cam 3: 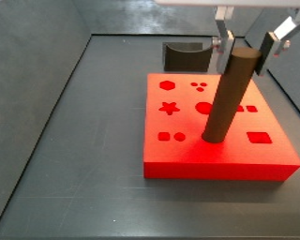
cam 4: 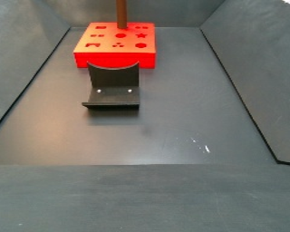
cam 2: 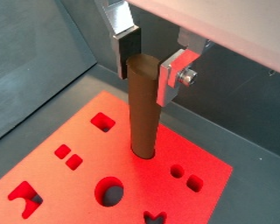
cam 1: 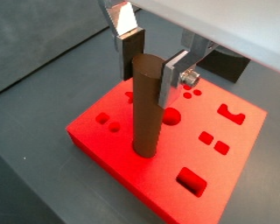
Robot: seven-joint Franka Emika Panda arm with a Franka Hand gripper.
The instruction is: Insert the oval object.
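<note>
The oval object (cam 1: 146, 122) is a long brown peg standing upright in a hole near the middle of one edge of the red block (cam 1: 113, 153). It also shows in the wrist view (cam 2: 143, 122) and in both side views (cam 3: 228, 103) (cam 4: 120, 14). My gripper (cam 1: 152, 80) is above the block, with its silver fingers on either side of the peg's top end. The pads appear closed against the peg. The gripper shows the same way in a wrist view (cam 2: 149, 83) and a side view (cam 3: 243, 67).
The red block (cam 3: 216, 159) has several shaped holes around the peg. The dark fixture (cam 4: 111, 86) stands on the grey floor beside the block, seen also in a side view (cam 3: 184, 52). Grey walls enclose the floor.
</note>
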